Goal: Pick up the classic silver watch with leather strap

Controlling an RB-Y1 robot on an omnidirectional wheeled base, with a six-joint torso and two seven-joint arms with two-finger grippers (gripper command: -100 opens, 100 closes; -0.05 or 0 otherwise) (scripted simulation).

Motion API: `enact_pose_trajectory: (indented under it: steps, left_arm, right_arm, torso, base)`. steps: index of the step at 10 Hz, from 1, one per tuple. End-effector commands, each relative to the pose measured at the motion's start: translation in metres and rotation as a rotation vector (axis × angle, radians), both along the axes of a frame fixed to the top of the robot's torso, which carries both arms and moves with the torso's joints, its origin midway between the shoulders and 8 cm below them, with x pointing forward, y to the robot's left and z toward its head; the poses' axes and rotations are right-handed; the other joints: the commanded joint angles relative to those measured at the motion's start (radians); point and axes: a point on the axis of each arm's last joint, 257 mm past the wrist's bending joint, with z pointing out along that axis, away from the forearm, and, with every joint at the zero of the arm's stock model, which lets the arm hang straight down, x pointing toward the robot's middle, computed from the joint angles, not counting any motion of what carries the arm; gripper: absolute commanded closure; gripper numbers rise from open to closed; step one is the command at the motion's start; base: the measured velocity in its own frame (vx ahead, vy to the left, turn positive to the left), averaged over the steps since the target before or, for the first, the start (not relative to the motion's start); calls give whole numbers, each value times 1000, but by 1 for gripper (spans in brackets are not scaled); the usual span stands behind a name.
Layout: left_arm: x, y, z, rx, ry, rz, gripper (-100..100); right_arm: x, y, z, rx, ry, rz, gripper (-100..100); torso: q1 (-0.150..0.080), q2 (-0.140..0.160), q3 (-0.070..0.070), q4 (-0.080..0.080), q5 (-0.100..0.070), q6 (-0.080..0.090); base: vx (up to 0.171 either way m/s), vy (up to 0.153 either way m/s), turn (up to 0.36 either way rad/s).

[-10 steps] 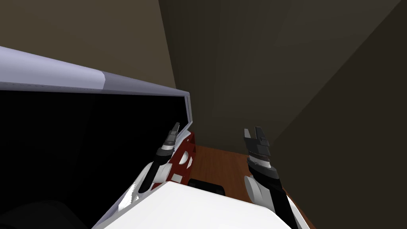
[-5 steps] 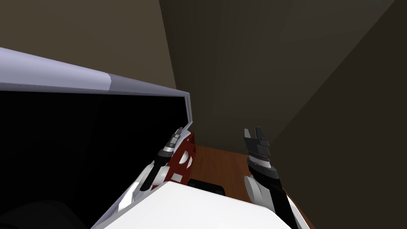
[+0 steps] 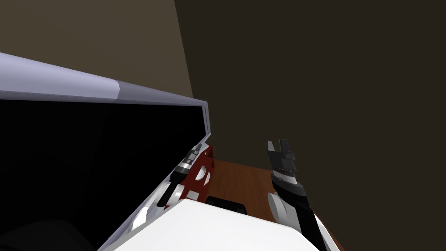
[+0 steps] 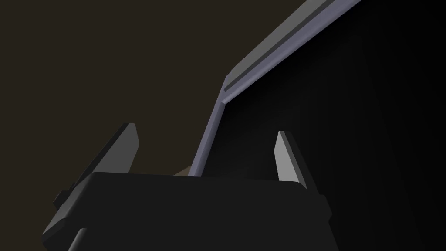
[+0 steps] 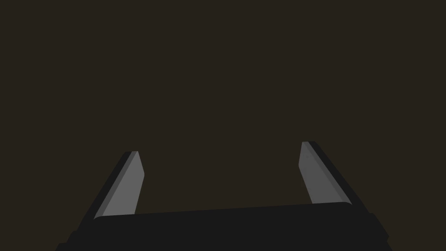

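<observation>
My left gripper (image 3: 196,150) is held low against the far corner of a big black panel with a light grey frame (image 3: 130,93). In the left wrist view its fingers (image 4: 287,161) stand open with nothing held, and the frame's corner (image 4: 226,87) rises between them. To the right, my right gripper (image 3: 280,146) is raised over a brown wooden surface (image 3: 244,181). It is open and holds nothing, and a plain dark wall lies beyond its fingers (image 5: 126,187).
A dark red object with white patches (image 3: 202,172) sits just under the left forearm, beside the frame's corner. A small black part of my own body shows in front of the wooden surface. Dark walls close in ahead and on the right.
My left gripper has drawn back and down along the frame's corner edge. The right arm has not moved. The wall ahead is now drawn in one flat dark tone.
</observation>
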Motion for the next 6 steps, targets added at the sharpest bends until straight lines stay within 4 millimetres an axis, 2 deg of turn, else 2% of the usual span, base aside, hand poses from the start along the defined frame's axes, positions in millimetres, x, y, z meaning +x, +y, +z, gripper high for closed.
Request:
enact_pose_trajectory:
  steps: [1, 3, 4, 6]
  left_arm:
    - [3, 10, -25, 50, 58, 27, -100]
    - [4, 27, -67, 127, 158, 74, -100]
    - [4, 26, -67, 133, 159, 73, -100]
    - [2, 44, -109, 210, 260, 117, -100]
  right_arm:
    - [0, 0, 0, 0, 0, 0, 0]
    - [0, 0, 0, 0, 0, 0, 0]
    - [0, 0, 0, 0, 0, 0, 0]
    - [0, 0, 0, 0, 0, 0, 0]
  torso:
    - [0, 0, 0, 0, 0, 0]
    - [-1, -1, 0, 0, 0, 0]
    - [-2, -1, -1, 0, 0, 0]
    - [-1, -2, -1, 0, 0, 0]
  base:
    - [23, -27, 3]
    - [41, -48, 14]
    - [45, -33, 8]
    - [52, -37, 15]
